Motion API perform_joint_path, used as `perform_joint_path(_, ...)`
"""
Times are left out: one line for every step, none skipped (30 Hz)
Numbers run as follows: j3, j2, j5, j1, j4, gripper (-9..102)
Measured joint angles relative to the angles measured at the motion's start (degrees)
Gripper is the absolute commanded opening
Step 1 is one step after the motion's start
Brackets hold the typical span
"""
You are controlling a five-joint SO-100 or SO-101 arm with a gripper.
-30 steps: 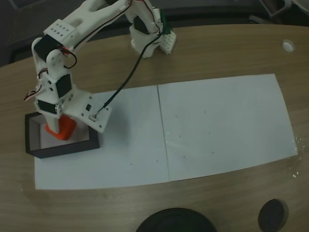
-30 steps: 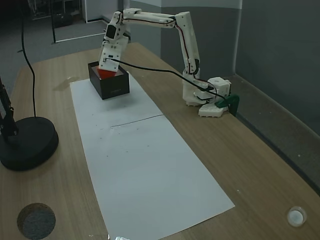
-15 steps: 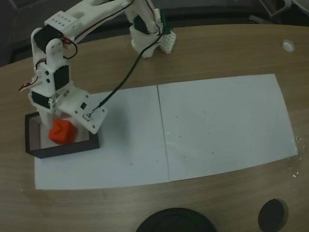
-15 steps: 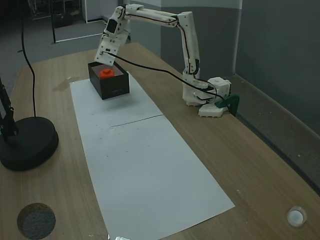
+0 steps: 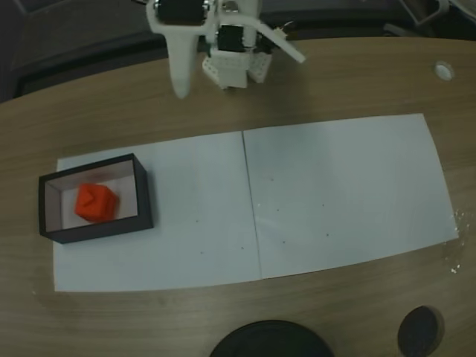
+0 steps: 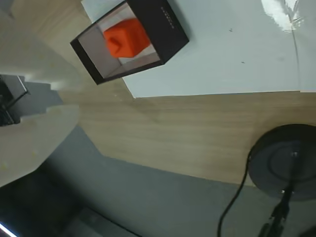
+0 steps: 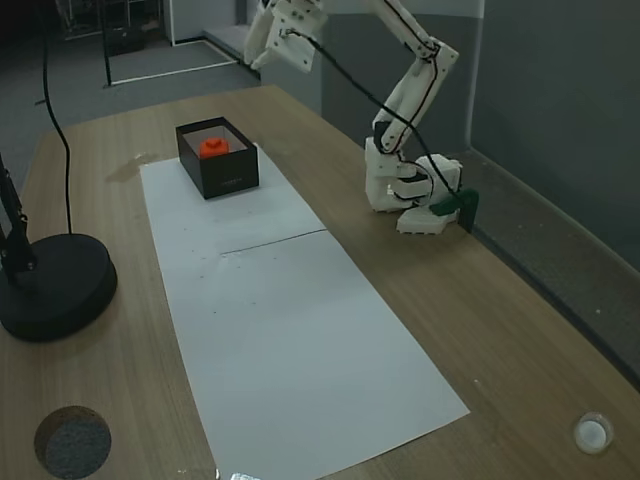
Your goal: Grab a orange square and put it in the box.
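In a fixed view from above, the orange square (image 5: pixel 96 202) lies inside the box (image 5: pixel 141 195), a little left of the middle of its pale floor, not touching the dark walls as far as can be seen. The box sits on the left end of the white paper (image 5: pixel 335 193), near the left edge of the tabletop (image 5: pixel 357 74). The arm is folded back over its base (image 5: pixel 234 67) at the far edge of the tabletop, and the gripper (image 5: pixel 179 82) hangs there with a white finger pointing down, well apart from the box. Whether its fingers are parted or together cannot be told here. A small white cap (image 5: pixel 444 71) lies near the far right corner, and a round black stand base (image 5: pixel 271 341) shows at the near edge.

In the wrist view, the orange square (image 6: pixel 126 38) sits in the box (image 6: pixel 170 30) at the corner of the paper (image 6: pixel 237 54), with bare wood beside it. A pale finger (image 6: pixel 34 138) crosses the left side, holding nothing. The black stand base (image 6: pixel 284 160) lies at the right.

In a fixed view from the side, the box (image 7: pixel 225 175) stands at the far end of the paper (image 7: pixel 290 340) with the orange square (image 7: pixel 212 146) inside. The gripper (image 7: pixel 262 40) is raised high above the far edge of the tabletop, empty; its opening cannot be judged. The stand base (image 7: pixel 55 290) rests at the left edge.
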Motion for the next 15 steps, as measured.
perform_joint_path(2.6, 2.9, 0.0, -2.5, -0.2, 0)
perform_joint_path(5.7, 6.1, 0.4, -5.0, -0.9, 0)
perform_joint_path(8.9, 9.4, 1.1, -7.1, -1.8, 0)
perform_joint_path(12.4, 13.2, 1.8, -9.1, -3.1, 0)
perform_joint_path(15.8, 17.1, 2.3, -10.9, -4.5, 0)
perform_joint_path(19.8, 21.8, 2.5, -12.8, -6.3, 0)
perform_joint_path(23.3, 26.1, 2.5, -14.4, -8.0, 0)
perform_joint_path(27.2, 31.0, 2.4, -16.0, -9.8, 0)
perform_joint_path(31.7, 36.6, 2.4, -17.1, -11.8, 0)
perform_joint_path(35.2, 40.8, 2.4, -17.7, -13.4, 0)
perform_joint_path(39.2, 45.6, 2.4, -17.9, -15.2, 0)
perform_joint_path(42.8, 49.6, 2.4, -18.1, -16.6, 0)
perform_joint_path(46.4, 53.8, 2.4, -18.3, -17.8, 0)
perform_joint_path(50.1, 58.0, 2.4, -18.3, -18.6, 0)
perform_joint_path(52.8, 61.3, 2.4, -18.3, -19.1, 0)
